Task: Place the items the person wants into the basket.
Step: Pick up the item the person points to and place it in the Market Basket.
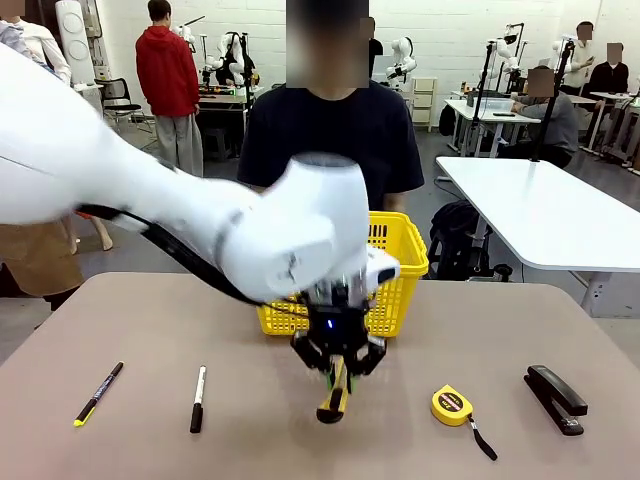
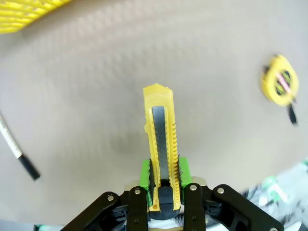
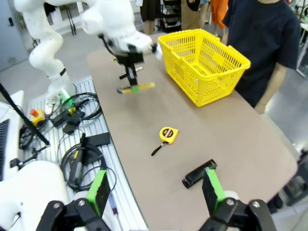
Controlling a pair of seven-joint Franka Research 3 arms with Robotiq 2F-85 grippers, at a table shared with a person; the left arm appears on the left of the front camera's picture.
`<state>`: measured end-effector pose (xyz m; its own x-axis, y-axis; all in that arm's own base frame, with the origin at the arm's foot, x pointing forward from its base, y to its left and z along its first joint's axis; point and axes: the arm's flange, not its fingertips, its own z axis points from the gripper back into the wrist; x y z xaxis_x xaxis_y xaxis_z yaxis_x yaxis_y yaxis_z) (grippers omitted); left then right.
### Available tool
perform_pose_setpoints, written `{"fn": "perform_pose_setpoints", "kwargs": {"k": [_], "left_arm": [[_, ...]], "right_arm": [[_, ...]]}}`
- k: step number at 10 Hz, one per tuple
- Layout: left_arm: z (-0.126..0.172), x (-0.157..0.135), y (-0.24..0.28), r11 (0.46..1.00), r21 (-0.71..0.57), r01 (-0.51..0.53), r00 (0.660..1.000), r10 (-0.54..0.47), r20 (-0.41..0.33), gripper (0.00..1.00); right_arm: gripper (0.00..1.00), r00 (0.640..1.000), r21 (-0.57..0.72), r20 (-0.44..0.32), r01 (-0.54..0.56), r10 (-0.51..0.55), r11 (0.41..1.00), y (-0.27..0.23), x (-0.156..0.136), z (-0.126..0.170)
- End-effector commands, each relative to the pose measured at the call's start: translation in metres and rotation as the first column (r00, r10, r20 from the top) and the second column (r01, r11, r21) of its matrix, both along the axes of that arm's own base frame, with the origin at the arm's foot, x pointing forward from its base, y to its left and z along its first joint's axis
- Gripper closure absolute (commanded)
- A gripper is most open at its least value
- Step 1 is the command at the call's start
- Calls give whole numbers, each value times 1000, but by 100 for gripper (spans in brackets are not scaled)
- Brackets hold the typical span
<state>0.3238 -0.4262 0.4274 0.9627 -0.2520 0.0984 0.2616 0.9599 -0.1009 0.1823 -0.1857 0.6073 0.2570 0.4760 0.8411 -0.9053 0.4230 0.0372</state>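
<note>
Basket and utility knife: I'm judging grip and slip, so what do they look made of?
Basket: bright yellow moulded plastic, by its even colour and slotted lattice walls. Utility knife: smooth yellow plastic shell with a dark ribbed centre strip, likely plastic or metal; unclear which.

Lab: white worktables, loose cabling

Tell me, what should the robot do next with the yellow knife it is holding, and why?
Probably lift it and carry it over the basket. The left gripper is clamped on the utility knife near its black end, the knife looks barely off the table, and the basket stands just behind it, toward the person.
</note>
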Motion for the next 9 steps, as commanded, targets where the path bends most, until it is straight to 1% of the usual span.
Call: {"fn": "perform_pose_setpoints", "kwargs": {"k": [1,2,3,4,5,6,7,9], "left_arm": [[83,-29,46,993,12,121,992,-122,33,100],[113,-15,49,979,41,198,980,-199,24,100],[138,11,49,959,86,270,961,-274,40,100],[155,36,47,934,112,338,934,-348,80,100],[171,64,45,919,127,372,910,-388,143,100],[184,92,44,912,133,387,897,-406,174,100],[190,124,41,910,158,383,893,-408,189,100],[183,167,31,909,180,377,902,-404,153,100]], "right_arm": [[0,1000,27,25,-17,16,999,1,2,5],[0,1000,27,25,-17,16,999,1,2,5],[0,1000,27,25,-17,16,999,1,2,5],[0,1000,27,25,-17,16,999,1,2,5],[0,1000,27,25,-17,16,999,1,2,5],[0,1000,27,25,-17,16,999,1,2,5],[0,1000,27,25,-17,16,999,1,2,5],[0,1000,27,25,-17,16,999,1,2,5]]}}
